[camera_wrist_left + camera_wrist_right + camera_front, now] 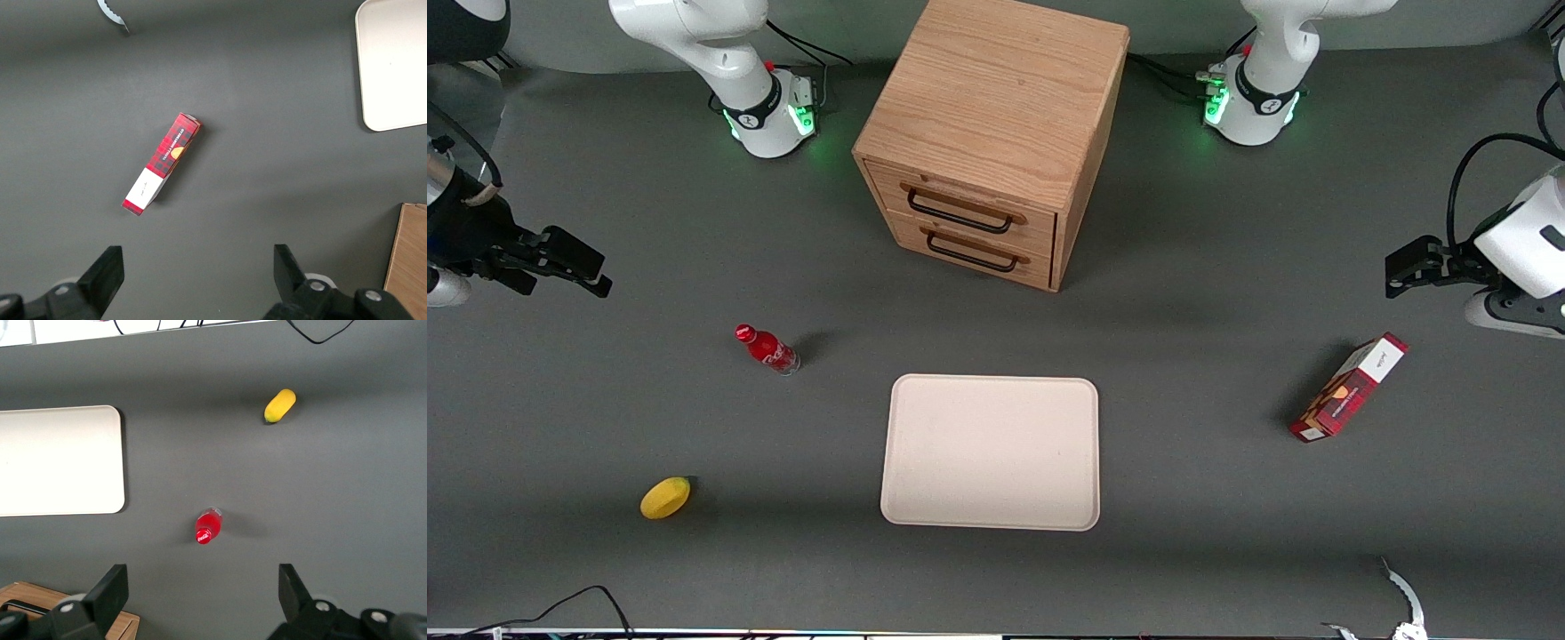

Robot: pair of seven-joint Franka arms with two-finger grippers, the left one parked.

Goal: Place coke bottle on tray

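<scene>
Up at the working arm's end of the table, the black two-finger gripper [574, 267] hangs in the air with its fingers [110, 593] spread wide and nothing between them. It sits well apart from everything on the dark grey table [1209, 498], high enough that its wrist camera looks down on a broad stretch of the surface.

Closest to it is the small red coke bottle with a red cap and clear base [767, 348], standing on the table, nearer the front camera than the gripper and a good way in toward the middle. From the wrist view the bottle [207, 527] shows almost cap-on, lined up with the gap between the spread fingers but clearly below and away from them, untouched.

Just past the bottle toward the table's middle lies the large flat cream rectangular tray with rounded corners and a low rim [991, 514], close to the bottle but not touching it, with its surface bare. A small yellow lemon-shaped fruit [665, 497] rests nearer the front camera than the bottle, apart from both bottle and tray.

A light oak wooden cabinet with two drawers and black handles [996, 107] stands farther from the front camera than the tray, both drawers closed. Toward the parked arm's end, a red tartan carton box with a white end [1348, 389] lies flat on the table.
</scene>
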